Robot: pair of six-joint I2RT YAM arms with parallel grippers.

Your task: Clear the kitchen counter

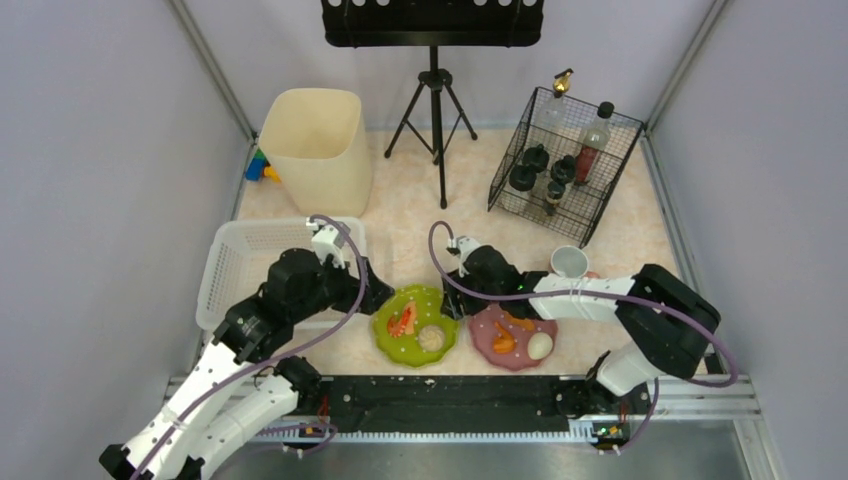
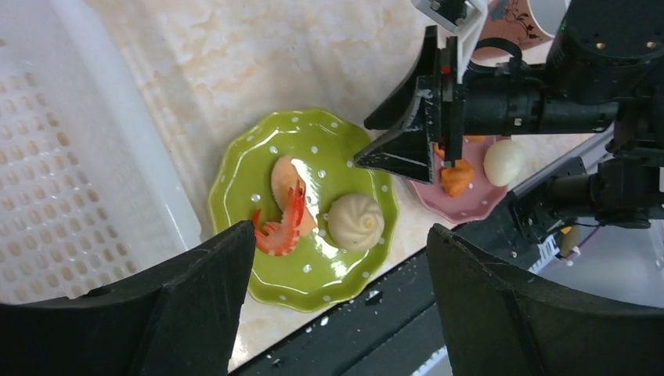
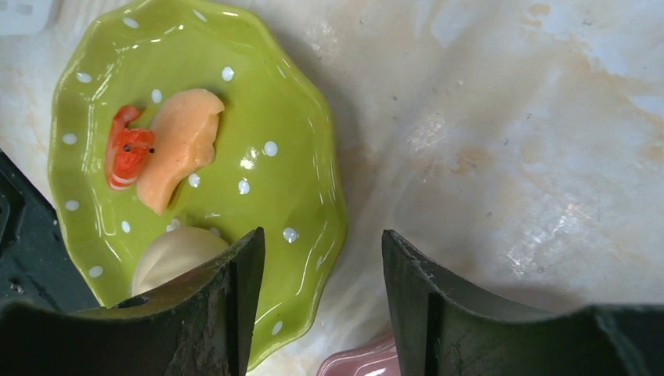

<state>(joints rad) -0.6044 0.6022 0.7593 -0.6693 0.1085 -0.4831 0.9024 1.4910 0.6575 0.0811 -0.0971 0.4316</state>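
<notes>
The table (image 1: 400, 235) is a pale beige-pink slab that fills the enclosure floor. Your wrist views show glossy, marble-like mottling that the top view washes out. The bottle labels in the black wire rack (image 1: 610, 190) at the far right corner are too small to read.

At the middle of the near edge sits a scalloped, glazed green plate (image 1: 425, 300) with white dots. It holds a red shrimp (image 2: 280, 227), a peach-coloured slice (image 2: 283, 176) and a pleated bun (image 2: 356, 222). Just to its right is a pink plate (image 1: 518, 358) with an egg (image 1: 540, 345) and an orange chunk (image 2: 456, 176).

Behind the pink plate stands a cup (image 1: 569, 261). Only the left wrist view shows a floral print on it.

Your left gripper (image 2: 341, 243) hangs over the green plate, jaws wide with nothing between them. Your right gripper (image 3: 321, 243) has its jaws about half spread, astride that plate's right rim; you cannot tell whether it touches.

A white slotted plastic basket (image 1: 215, 265) lies along the left edge. A smooth beige bin (image 1: 315, 150) stands at the far left corner.
</notes>
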